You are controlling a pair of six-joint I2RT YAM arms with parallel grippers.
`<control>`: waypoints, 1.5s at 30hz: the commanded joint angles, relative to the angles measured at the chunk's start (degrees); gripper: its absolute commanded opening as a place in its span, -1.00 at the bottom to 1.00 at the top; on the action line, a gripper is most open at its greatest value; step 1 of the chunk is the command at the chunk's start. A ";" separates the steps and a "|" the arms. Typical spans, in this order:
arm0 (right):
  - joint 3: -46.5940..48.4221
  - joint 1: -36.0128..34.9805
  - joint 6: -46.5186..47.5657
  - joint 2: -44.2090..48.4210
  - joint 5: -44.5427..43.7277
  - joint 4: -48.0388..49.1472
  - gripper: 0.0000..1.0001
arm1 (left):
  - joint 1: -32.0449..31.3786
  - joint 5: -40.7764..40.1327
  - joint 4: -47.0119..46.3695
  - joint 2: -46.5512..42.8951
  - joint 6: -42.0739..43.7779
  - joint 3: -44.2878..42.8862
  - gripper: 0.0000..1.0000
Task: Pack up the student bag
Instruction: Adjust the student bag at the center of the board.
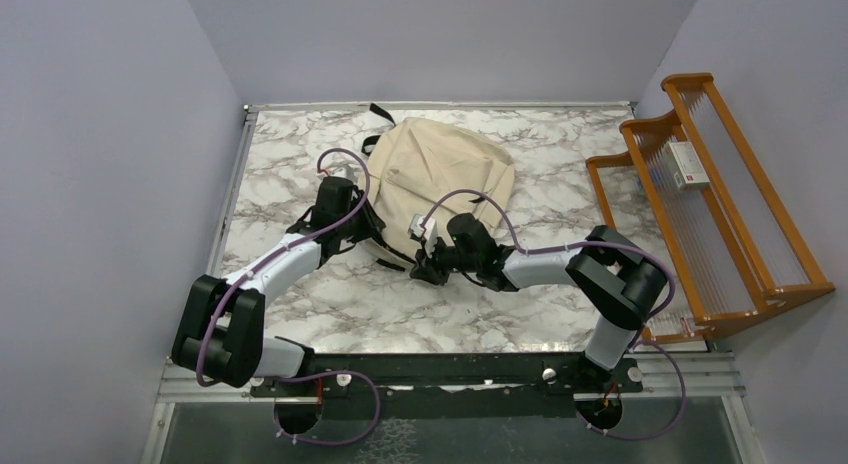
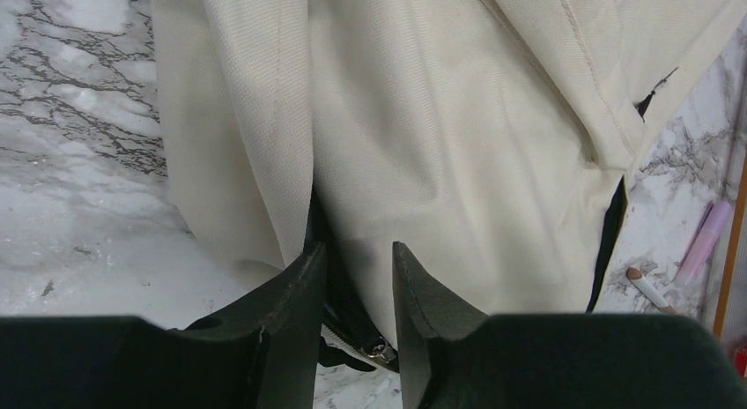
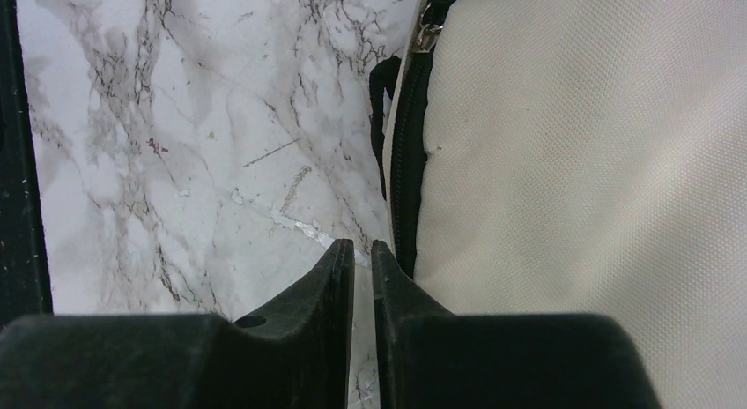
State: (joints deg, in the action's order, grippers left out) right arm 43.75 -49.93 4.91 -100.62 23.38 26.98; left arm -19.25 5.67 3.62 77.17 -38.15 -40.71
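Note:
The student bag (image 1: 445,169), beige with black straps, lies flat on the marble table (image 1: 330,304). My left gripper (image 1: 358,222) is at its left edge. In the left wrist view the left gripper (image 2: 358,246) stands partly open, with the bag's (image 2: 458,145) black zipper band and a metal zipper pull (image 2: 380,350) in the gap between the jaws, unpinched. My right gripper (image 1: 425,264) sits at the bag's near edge. In its wrist view the right gripper (image 3: 361,243) is shut to a thin slit over bare marble, just left of the bag's (image 3: 581,180) black zipper strip (image 3: 405,162).
An orange wooden rack (image 1: 720,184) stands along the table's right side with a small white box (image 1: 688,164) on it. In the left wrist view a white pen (image 2: 647,290) and a pink stick (image 2: 705,237) lie on the marble beyond the bag.

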 commanded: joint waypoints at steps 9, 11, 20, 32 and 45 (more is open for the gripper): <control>0.35 -0.28 0.24 -1.20 -1.02 0.93 -0.65 | -0.18 -2.87 2.27 -1.47 -1.59 3.21 -0.24; 0.48 -0.29 0.28 -1.25 -0.90 0.79 -0.65 | -0.18 -1.86 1.16 -1.12 -1.96 3.84 -0.24; -0.20 -0.34 0.19 -0.90 -1.23 0.62 -0.65 | -0.18 3.22 -4.45 0.68 -3.97 7.37 -0.24; -0.14 -0.33 0.01 -1.47 -0.86 1.05 -0.65 | -0.18 4.27 -6.16 -0.35 -6.26 10.40 -0.76; -1.03 -0.34 -0.77 0.60 0.14 2.92 -0.61 | -0.18 1.98 -3.71 -5.42 -6.02 9.56 -1.00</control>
State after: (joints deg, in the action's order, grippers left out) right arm 43.72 -49.93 4.86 -101.30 23.40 27.00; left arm -19.25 8.45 -2.39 74.94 -44.77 -31.35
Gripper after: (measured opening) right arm 0.181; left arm 0.005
